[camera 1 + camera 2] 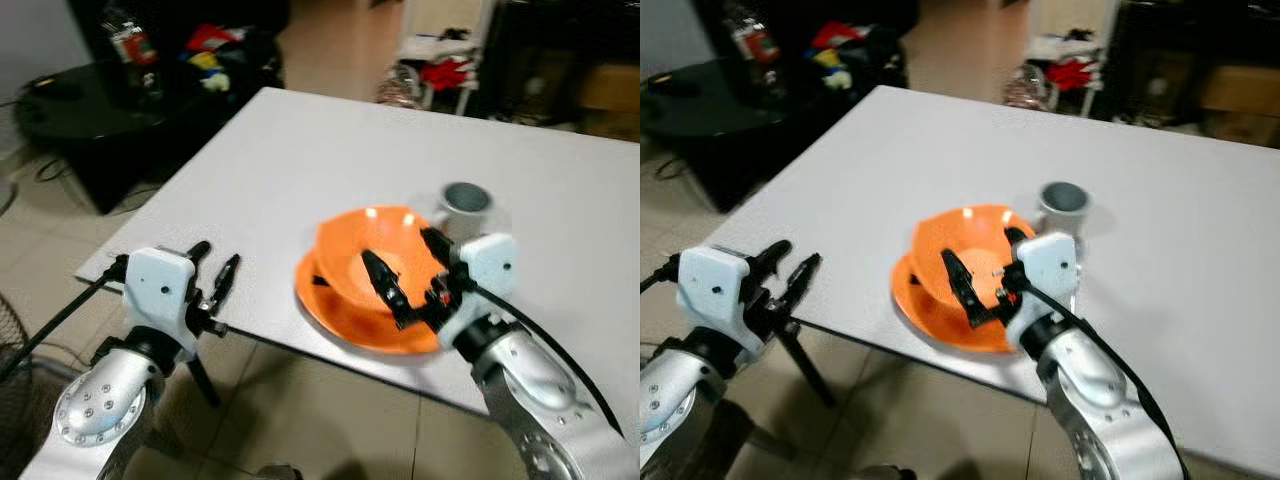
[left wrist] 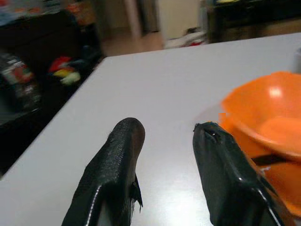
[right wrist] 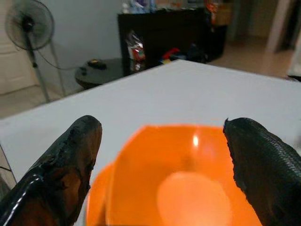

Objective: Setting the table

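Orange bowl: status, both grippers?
Right gripper open, fingers above orange bowl, no grip yet. Bowl sits on orange plate on white table. Left gripper open, idle at table's near edge. Grey cup close behind bowl.

A round orange plastic bowl (image 1: 372,262) sits on a flat orange plate (image 1: 365,322) near the front edge of the white rectangular table (image 1: 300,160). A small grey cup (image 1: 465,200) stands just behind them, to the right. The right gripper (image 1: 405,270), fingers spread, hovers over the bowl. The left gripper (image 1: 213,270), fingers apart, hangs at the table's front edge, left of the plate.
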You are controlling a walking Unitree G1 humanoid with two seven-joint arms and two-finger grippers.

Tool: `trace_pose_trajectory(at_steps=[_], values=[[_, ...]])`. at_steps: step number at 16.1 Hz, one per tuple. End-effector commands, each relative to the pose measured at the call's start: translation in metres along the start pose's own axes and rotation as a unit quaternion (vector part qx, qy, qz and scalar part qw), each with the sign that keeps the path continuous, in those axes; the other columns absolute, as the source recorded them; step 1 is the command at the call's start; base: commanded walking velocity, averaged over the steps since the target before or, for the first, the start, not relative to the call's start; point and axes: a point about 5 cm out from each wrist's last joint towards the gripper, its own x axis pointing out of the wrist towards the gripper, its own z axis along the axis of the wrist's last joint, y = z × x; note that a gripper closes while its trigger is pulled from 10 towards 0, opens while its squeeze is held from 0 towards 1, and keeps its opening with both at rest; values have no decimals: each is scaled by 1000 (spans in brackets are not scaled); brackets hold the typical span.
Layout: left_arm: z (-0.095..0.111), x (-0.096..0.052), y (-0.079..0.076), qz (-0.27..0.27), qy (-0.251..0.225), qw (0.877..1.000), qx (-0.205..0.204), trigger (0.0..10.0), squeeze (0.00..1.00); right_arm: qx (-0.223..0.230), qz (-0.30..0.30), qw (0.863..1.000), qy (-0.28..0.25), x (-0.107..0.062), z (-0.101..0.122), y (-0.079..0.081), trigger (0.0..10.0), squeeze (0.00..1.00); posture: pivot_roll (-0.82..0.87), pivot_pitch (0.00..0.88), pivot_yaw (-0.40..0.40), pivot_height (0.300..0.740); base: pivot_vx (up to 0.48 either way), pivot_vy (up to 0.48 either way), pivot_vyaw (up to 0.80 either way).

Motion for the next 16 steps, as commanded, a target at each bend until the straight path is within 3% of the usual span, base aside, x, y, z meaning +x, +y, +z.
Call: trace_pose_trajectory(at_steps=[1,3,5,9,10,11,16], values=[[2,1,0,9,-8,1000,1,10000,0,-7,3,1000,-4,0,1,0,10000,1000,53,0,23,740,0,0,800],[4,0,2,25,-14,999,-15,10000,0,-5,21,1000,4,2,-1,3,10000,1000,59,0,14,740,0,0,800],[-4,3,3,36,8,999,1,10000,0,-13,38,999,17,4,-5,5,10000,1000,52,0,6,740,0,0,800],[-8,-1,7,52,19,998,-18,10000,0,-18,18,999,31,3,-11,0,10000,1000,57,0,24,740,0,0,800],[-4,2,7,45,15,998,-32,10000,800,-7,4,999,31,1,-14,-2,10000,1000,67,0,33,740,0,0,800],[-4,2,7,46,14,998,-32,10000,1000,-4,1,1000,31,0,-14,-3,10000,1000,69,0,33,740,0,0,800],[-7,-6,13,71,16,997,-35,10000,1000,-15,-23,999,28,-1,-17,-8,10000,1000,79,0,24,740,0,0,800]])
